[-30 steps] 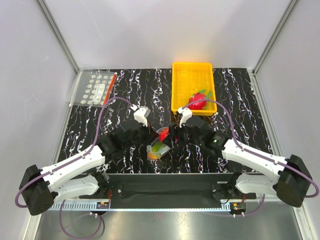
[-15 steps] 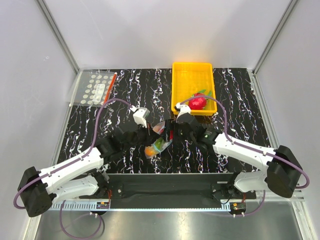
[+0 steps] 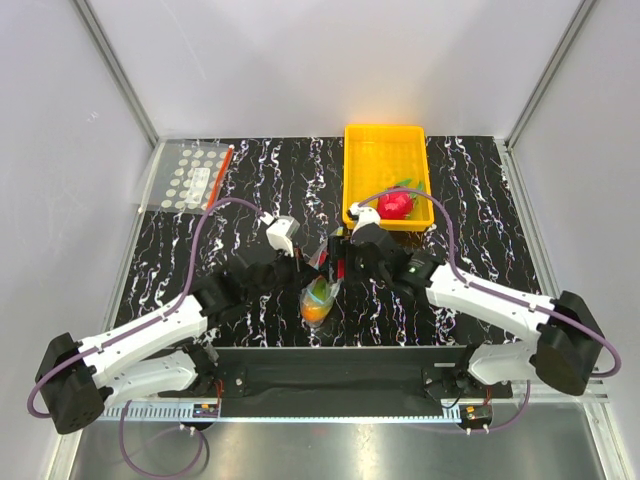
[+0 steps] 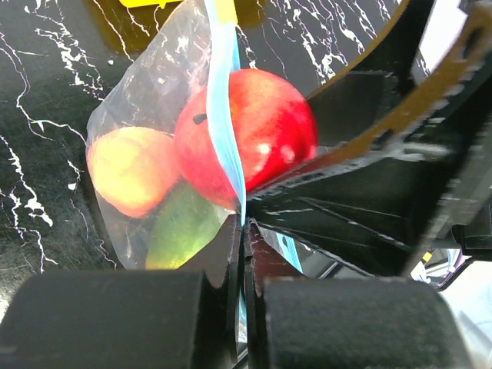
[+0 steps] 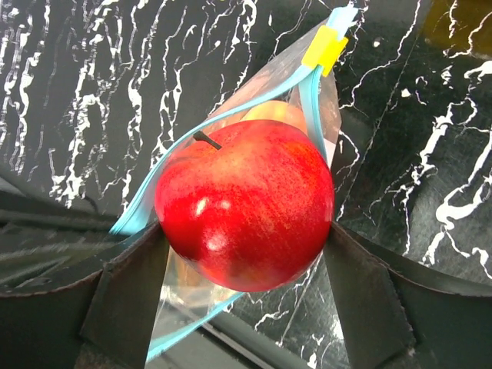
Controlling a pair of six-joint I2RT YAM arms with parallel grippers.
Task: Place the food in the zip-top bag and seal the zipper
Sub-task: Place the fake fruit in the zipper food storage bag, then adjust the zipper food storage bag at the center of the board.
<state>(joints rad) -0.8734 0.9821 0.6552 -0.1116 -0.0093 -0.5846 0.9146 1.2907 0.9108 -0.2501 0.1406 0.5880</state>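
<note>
My left fingers (image 4: 242, 246) were pressed together, pinching the edge of the zip-top bag (image 4: 142, 108) right at its pale blue zipper (image 4: 227, 123), with only the thin plastic between them. My right fingers (image 3: 338, 262) stood wide apart, clamped on the red apple (image 5: 244, 204) with one finger against each side of it. The apple sat in the mouth of the bag, partly in and partly out, and the blue strip was parted around it. A yellow slider tab (image 5: 324, 48) sat at the far end of the zipper.

Deeper in the bag lay a peach-orange fruit (image 4: 129, 171) with a green one (image 4: 181, 231) just beside it, both close against the apple. From above, the bag hung between my two sets of fingers over the near middle of the black marbled table (image 3: 250, 180). I could not tell whether its bottom touched the table.

Farther back, the yellow tray (image 3: 360, 170) held a red toy fruit with green bits (image 3: 395, 204) at its near end. A flat clear bag with white dots (image 3: 190, 178) lay at the far left of the table, well apart from everything else.
</note>
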